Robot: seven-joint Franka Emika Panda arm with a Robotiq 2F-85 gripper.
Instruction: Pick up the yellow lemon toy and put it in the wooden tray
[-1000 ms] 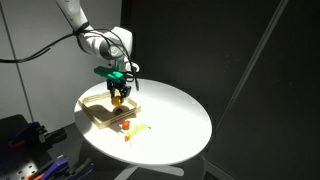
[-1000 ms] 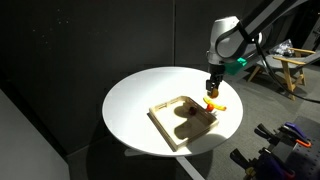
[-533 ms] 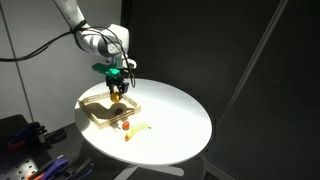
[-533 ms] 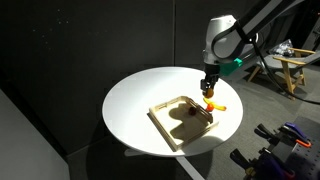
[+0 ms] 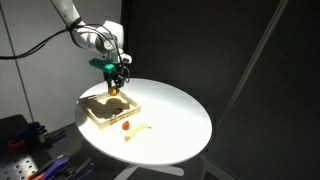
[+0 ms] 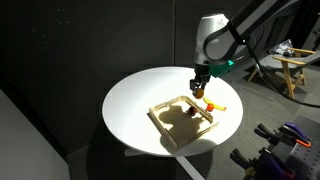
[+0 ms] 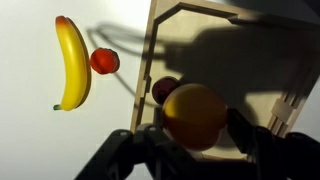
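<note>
My gripper (image 5: 115,86) is shut on the yellow lemon toy (image 7: 194,115) and holds it in the air over the wooden tray (image 5: 100,117). The lemon toy also shows between the fingers in an exterior view (image 6: 199,91). The tray (image 6: 165,120) lies on the round white table, and its light-wood rim shows in the wrist view (image 7: 160,45), with my shadow across its floor. A small dark round thing (image 7: 164,90) lies inside the tray just beyond the lemon toy.
A yellow banana toy (image 7: 72,62) and a small red toy (image 7: 104,61) lie on the white table (image 5: 175,120) beside the tray; both also show in an exterior view (image 5: 140,127), (image 5: 126,125). Black curtains stand behind the table.
My gripper has carried the lemon toy away from the banana and red toy side, further over the tray, and a little higher.
</note>
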